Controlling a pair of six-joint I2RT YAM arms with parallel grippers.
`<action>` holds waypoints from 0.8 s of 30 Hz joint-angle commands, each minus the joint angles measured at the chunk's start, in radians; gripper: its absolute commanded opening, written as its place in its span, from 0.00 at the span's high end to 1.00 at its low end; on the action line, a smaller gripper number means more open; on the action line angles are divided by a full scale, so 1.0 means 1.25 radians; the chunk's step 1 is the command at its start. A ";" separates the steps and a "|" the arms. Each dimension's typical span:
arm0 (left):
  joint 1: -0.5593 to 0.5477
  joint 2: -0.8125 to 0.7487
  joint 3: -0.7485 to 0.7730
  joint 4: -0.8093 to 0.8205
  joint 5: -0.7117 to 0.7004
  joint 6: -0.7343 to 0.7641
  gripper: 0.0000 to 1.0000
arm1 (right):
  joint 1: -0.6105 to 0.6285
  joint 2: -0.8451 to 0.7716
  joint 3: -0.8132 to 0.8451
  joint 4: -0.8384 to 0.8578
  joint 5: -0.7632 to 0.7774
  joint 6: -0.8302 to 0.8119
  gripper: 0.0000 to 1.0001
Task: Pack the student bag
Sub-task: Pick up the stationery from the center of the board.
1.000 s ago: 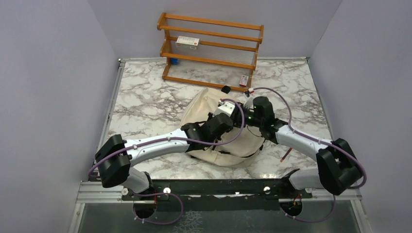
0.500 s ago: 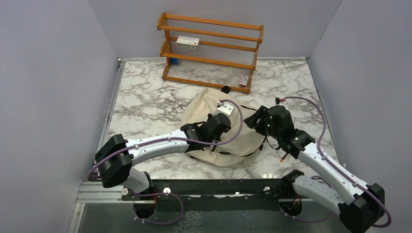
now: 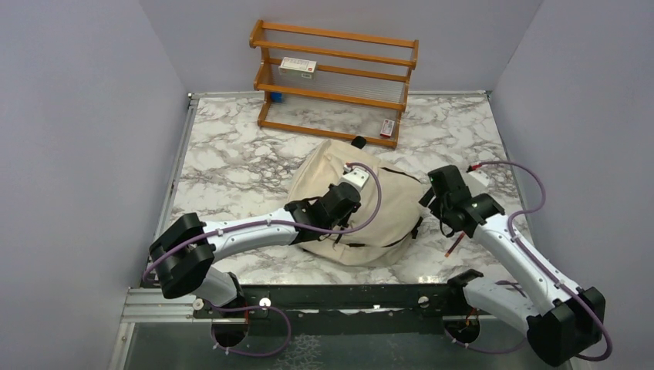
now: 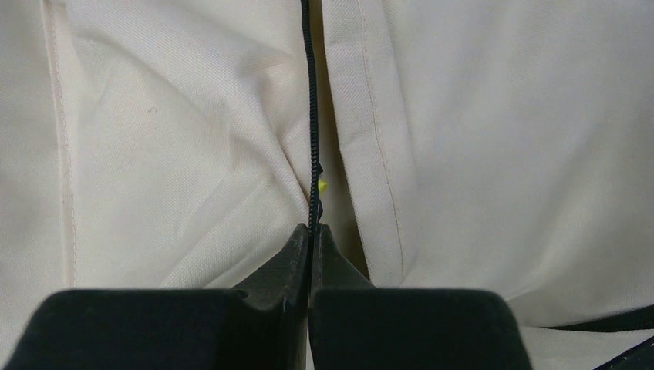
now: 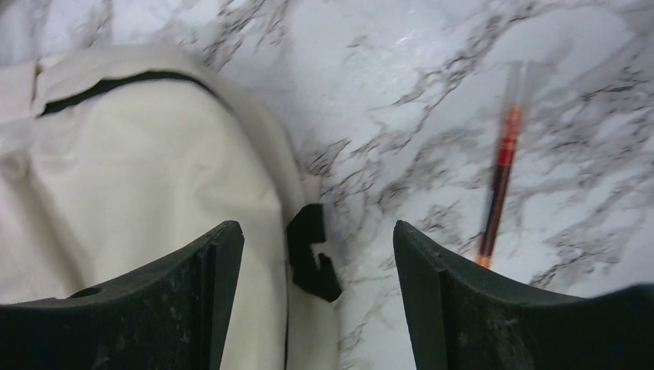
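The student bag (image 3: 370, 220), a cream fabric backpack with black straps, lies on the marble table (image 3: 231, 162). My left gripper (image 3: 347, 196) rests on its top. In the left wrist view that gripper (image 4: 311, 230) is shut on the bag's black zipper line (image 4: 311, 100), with cream fabric (image 4: 478, 131) on both sides and a small yellow speck beside the zipper. My right gripper (image 3: 439, 194) hangs open over the bag's right edge. In its own view the right gripper (image 5: 316, 231) has nothing in it, with a black strap buckle (image 5: 312, 254) below the gap.
A red pen (image 3: 455, 244) lies on the marble right of the bag, also seen as the pen (image 5: 500, 181) in the right wrist view. A wooden rack (image 3: 335, 81) stands at the back with a small box (image 3: 298, 66) on it and another box (image 3: 387, 127) at its foot.
The right arm has drawn back to the right, off the top of the bag to its right edge, and its jaws have opened wider. The left gripper has stayed shut on the zipper.
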 commanded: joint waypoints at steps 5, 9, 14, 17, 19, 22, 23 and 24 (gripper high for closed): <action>0.007 -0.039 -0.026 0.085 0.064 0.027 1.00 | -0.283 0.092 0.039 -0.062 -0.207 -0.200 0.23; 0.009 -0.047 -0.043 0.115 0.081 0.025 1.00 | -0.304 0.154 0.042 -0.116 -0.203 -0.168 0.21; 0.009 -0.059 -0.063 0.140 0.102 0.015 1.00 | -0.372 0.172 0.028 -0.107 -0.180 -0.153 0.22; 0.009 -0.067 -0.080 0.162 0.121 0.009 1.00 | -0.430 0.190 0.028 -0.093 -0.186 -0.171 0.23; 0.009 -0.068 -0.086 0.171 0.128 0.010 1.00 | -0.458 0.201 0.026 -0.073 -0.207 -0.182 0.24; 0.009 -0.062 -0.085 0.171 0.134 0.019 1.00 | -0.485 0.222 0.016 -0.054 -0.237 -0.185 0.26; 0.009 -0.061 -0.085 0.172 0.135 0.021 1.00 | -0.491 0.228 0.010 -0.048 -0.246 -0.185 0.26; 0.009 -0.061 -0.084 0.171 0.136 0.022 1.00 | -0.494 0.231 0.007 -0.041 -0.252 -0.186 0.26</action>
